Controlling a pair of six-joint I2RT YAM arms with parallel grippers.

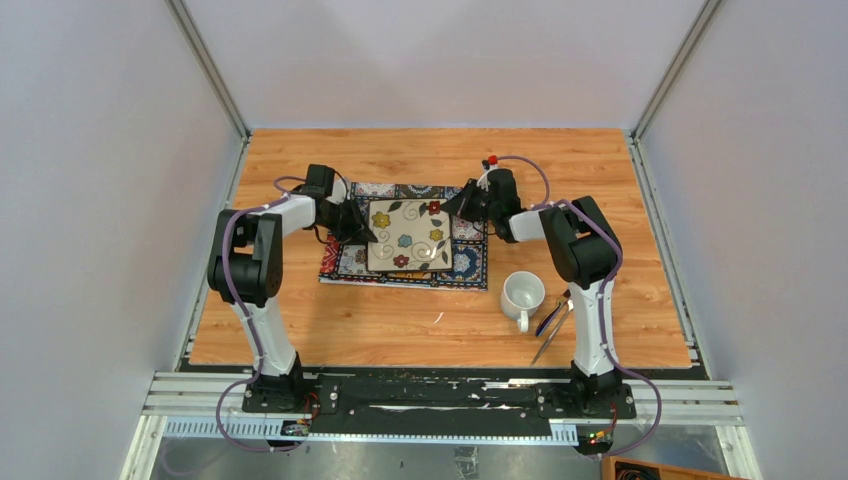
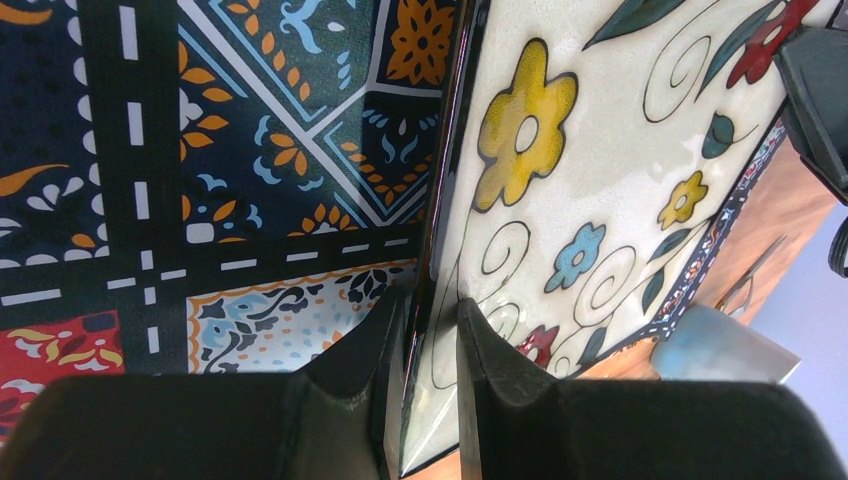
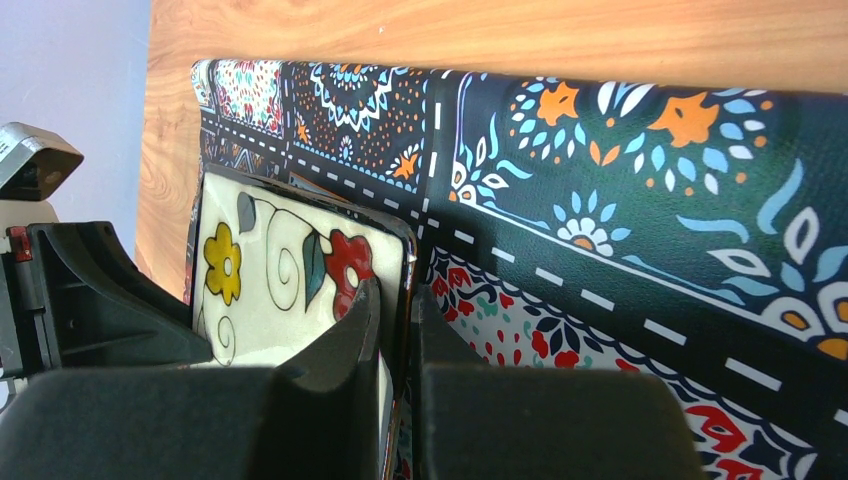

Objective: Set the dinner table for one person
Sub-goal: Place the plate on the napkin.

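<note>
A square cream plate [image 1: 407, 235] painted with flowers sits over the colourful tile-patterned placemat [image 1: 470, 262] on the wooden dinner table [image 1: 330, 330]. My left gripper [image 1: 360, 222] is shut on the plate's left rim, one finger above it and one below [image 2: 432, 320]. My right gripper [image 1: 462, 205] is shut on the opposite rim [image 3: 400, 310]. The plate [image 2: 600, 180] [image 3: 280, 280] stays level between them. I cannot tell whether it rests on the placemat [image 2: 250, 150] [image 3: 650, 200] or hangs just above it.
A white mug [image 1: 522, 296] stands on the table in front of the placemat's right corner. Some cutlery [image 1: 552, 325] lies beside the right arm's base. Grey walls close in the table on three sides.
</note>
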